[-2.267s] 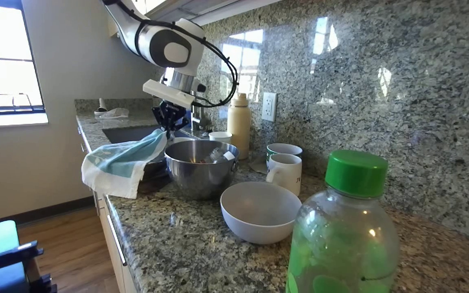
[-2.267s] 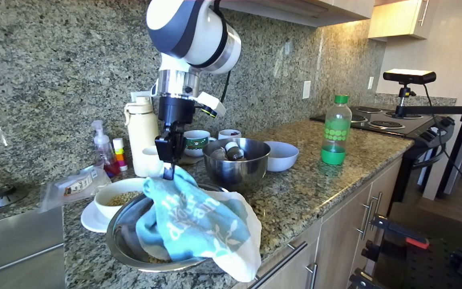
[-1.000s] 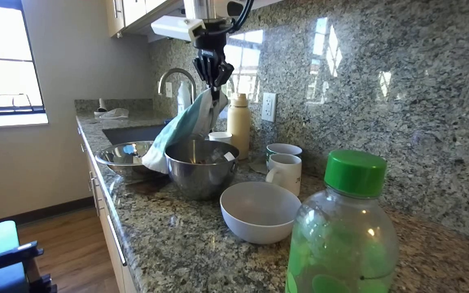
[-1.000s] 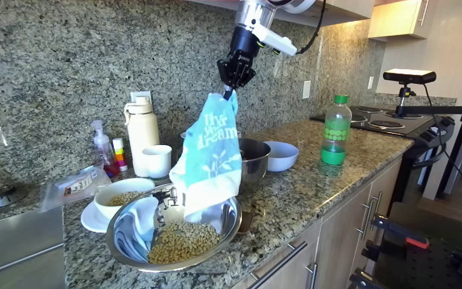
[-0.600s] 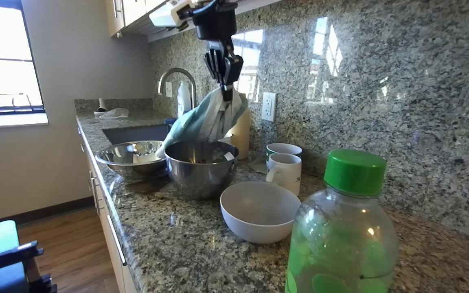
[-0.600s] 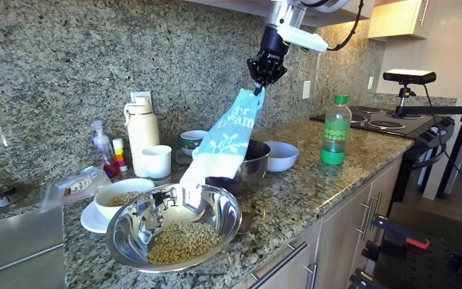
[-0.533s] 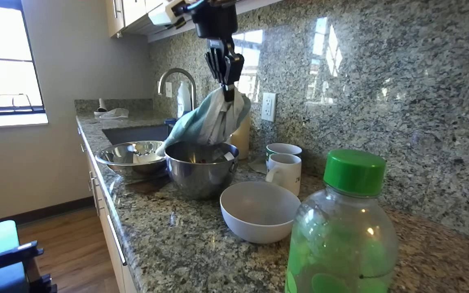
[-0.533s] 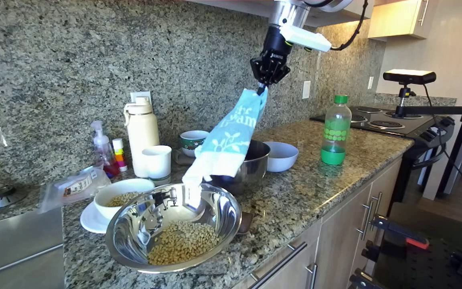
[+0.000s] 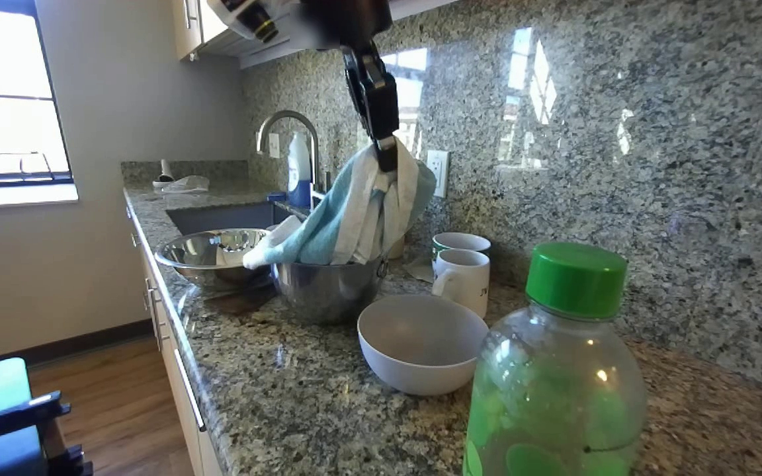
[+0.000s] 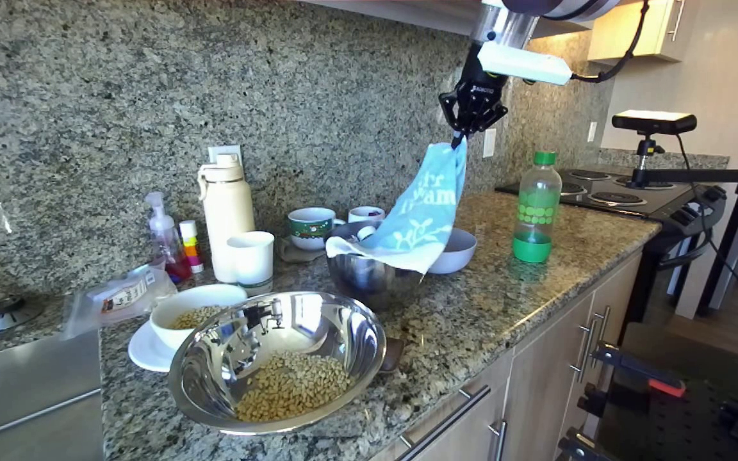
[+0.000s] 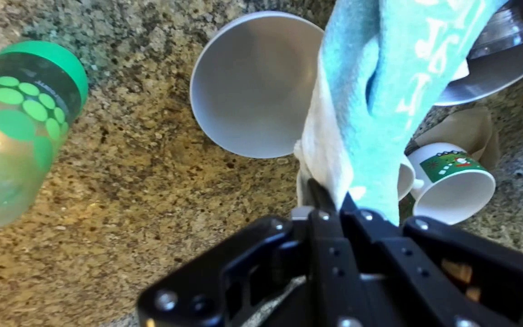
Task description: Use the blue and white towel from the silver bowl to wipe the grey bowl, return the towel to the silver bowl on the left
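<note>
Since the towel (image 10: 421, 211) looks light and limp, it should fold rather than push; the fingers (image 9: 387, 157) clamp its bunched upper end, its hem hanging over the deep bowl (image 9: 328, 294), and a lower hold would likely wipe the grey bowl (image 9: 423, 347) better

The blue and white towel (image 10: 415, 214) hangs aslant, seemingly apart from the upright grey bowl (image 9: 421, 337) and wide silver bowl (image 10: 218, 355).
</note>
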Available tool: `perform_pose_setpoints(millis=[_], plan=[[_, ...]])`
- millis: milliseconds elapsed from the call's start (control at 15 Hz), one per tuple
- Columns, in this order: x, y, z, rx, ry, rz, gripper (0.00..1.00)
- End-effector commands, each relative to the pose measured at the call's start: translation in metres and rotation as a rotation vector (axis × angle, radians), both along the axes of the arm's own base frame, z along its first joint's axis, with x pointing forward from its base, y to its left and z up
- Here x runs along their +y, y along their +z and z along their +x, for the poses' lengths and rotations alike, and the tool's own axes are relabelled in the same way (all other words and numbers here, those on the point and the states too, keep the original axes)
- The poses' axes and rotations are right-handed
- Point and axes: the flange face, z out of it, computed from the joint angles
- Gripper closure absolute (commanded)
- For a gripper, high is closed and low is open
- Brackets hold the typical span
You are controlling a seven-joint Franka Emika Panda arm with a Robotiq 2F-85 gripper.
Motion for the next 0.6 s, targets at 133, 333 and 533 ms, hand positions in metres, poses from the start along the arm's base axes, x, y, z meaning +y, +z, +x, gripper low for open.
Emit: perform_pose_setpoints(millis=[133, 333, 533], plan=[[0.0051, -0.0136, -0.0042, 0.021, -0.048, -0.026, 0.99], [0.0014, -0.0108, -0.003, 0.026, -0.03, -0.016, 0.96], [0.0008, -0.0108, -0.0032, 0.026, -0.031, -0.016, 0.96]])
